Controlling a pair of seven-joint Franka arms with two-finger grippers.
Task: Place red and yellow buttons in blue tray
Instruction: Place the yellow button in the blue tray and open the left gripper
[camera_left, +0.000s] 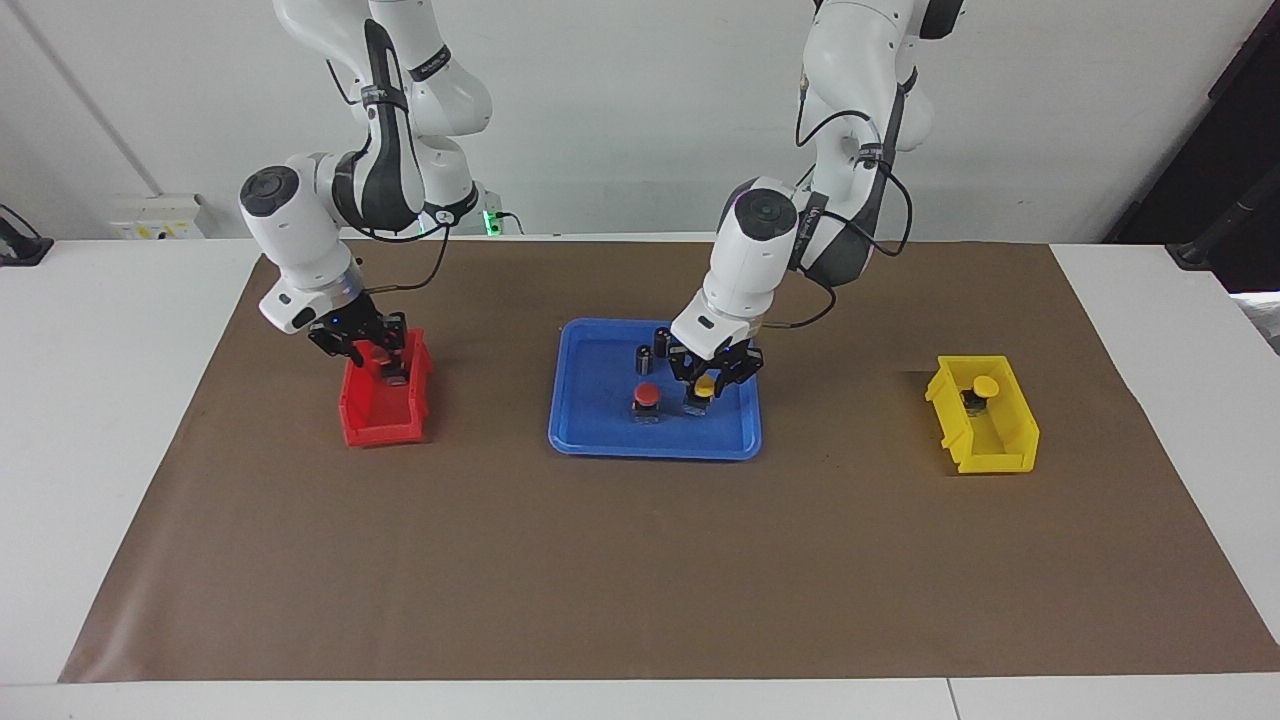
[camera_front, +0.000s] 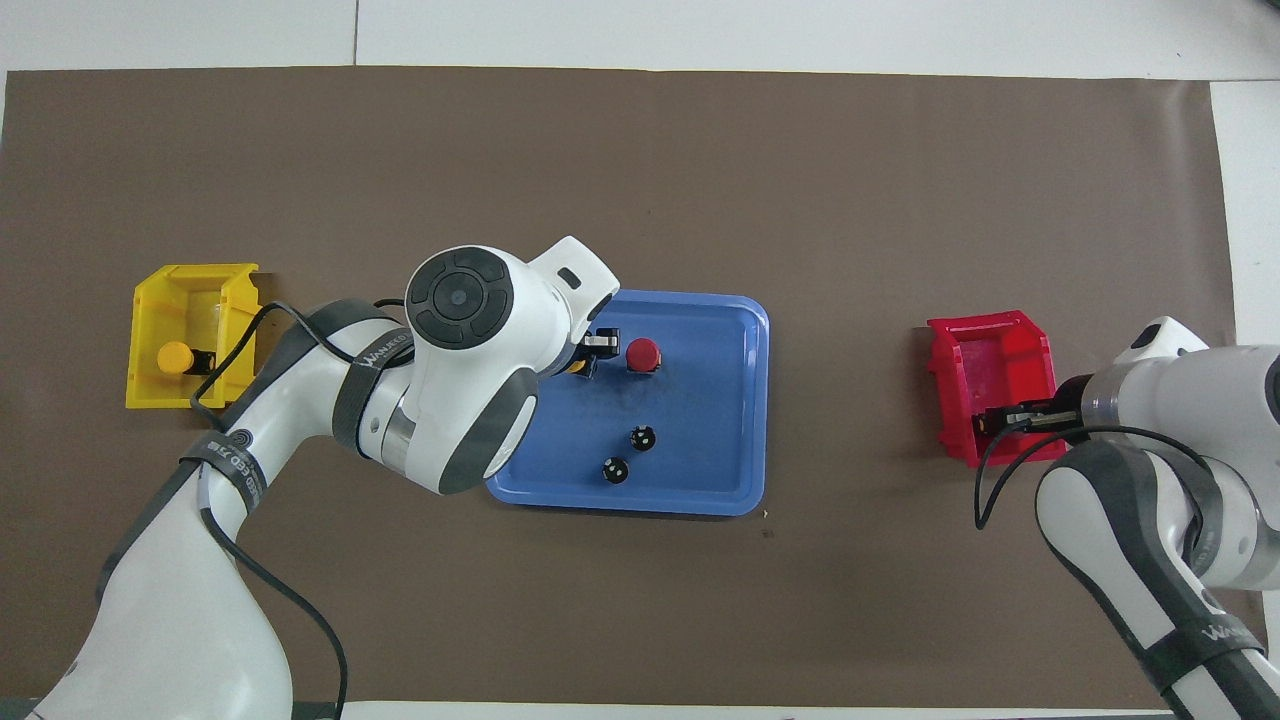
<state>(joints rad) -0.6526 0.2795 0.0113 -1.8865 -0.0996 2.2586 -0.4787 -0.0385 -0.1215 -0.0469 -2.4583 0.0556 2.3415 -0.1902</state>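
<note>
The left gripper (camera_left: 713, 385), clamped on a yellow button (camera_left: 704, 384), hangs low over the blue tray (camera_left: 600, 440) beside its red button (camera_left: 646, 394) and should release next, while the right gripper (camera_left: 365, 352) hangs part open at the red bin's (camera_left: 375, 425) red button (camera_left: 381, 354), yet to grip it.

White table (camera_left: 90, 420); brown paper mat (camera_left: 640, 560) covers most of it, running across the middle of both frames, bare white margins at the sides.

On the mat, three containers in a row:
- blue tray (camera_left: 600, 440), centre of the facing view, centre of the overhead view (camera_front: 700, 480).
- red bin (camera_left: 375, 425), centre-left in the facing view; centre-right in the overhead view (camera_front: 985, 345).
- yellow bin (camera_left: 985, 450), centre-right in the facing view; centre-left in the overhead view (camera_front: 185, 290).

All three well apart. Lower half of the mat bare in the facing view.
</note>
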